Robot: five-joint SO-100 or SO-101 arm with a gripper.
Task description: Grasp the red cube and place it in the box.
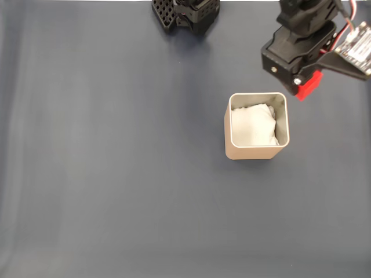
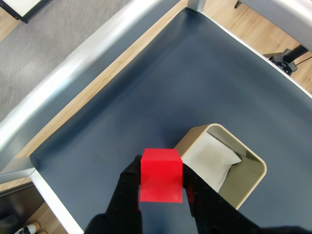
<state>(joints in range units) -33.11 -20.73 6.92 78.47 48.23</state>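
The red cube (image 2: 161,174) is clamped between my black fingers, held up above the dark mat. My gripper (image 2: 161,187) is shut on it. In the fixed view the cube (image 1: 309,84) pokes out under the black arm at the upper right, with the gripper (image 1: 304,81) just up and right of the box. The box (image 1: 255,152) is beige with rounded corners and white padding inside; it stands on the mat near the middle. In the wrist view the box (image 2: 253,183) sits just right of the held cube.
The arm's black base (image 1: 186,14) stands at the top edge of the dark blue mat (image 1: 116,162). A metal frame (image 2: 73,83) borders the table, with wooden floor beyond. Open mat lies left of and below the box.
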